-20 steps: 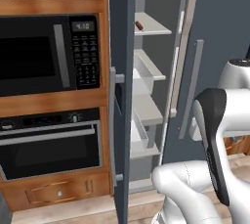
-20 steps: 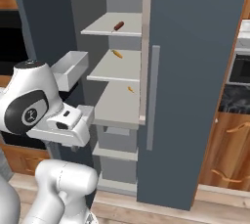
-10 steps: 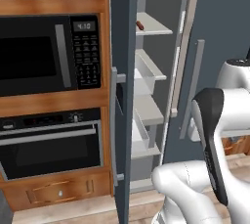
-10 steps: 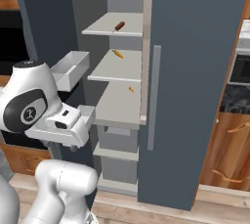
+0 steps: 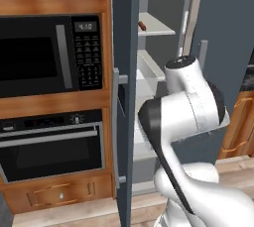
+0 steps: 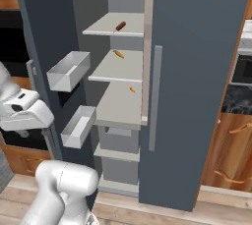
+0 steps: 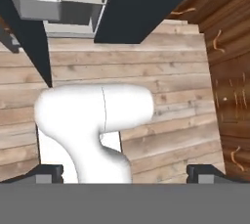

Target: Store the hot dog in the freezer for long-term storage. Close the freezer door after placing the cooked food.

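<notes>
The hot dog (image 6: 120,26) lies on the top shelf (image 6: 106,28) of the freezer (image 6: 120,96), near its front edge. The gripper (image 7: 124,173) hangs empty, jaws wide. Remaining step, likely: swing the open door (image 5: 125,92) shut

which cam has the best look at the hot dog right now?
Right base view: the hot dog lies in plain sight on the top shelf of the open freezer. Left base view catches it small, beside the door edge. The hand view looks down at the floor.
</notes>
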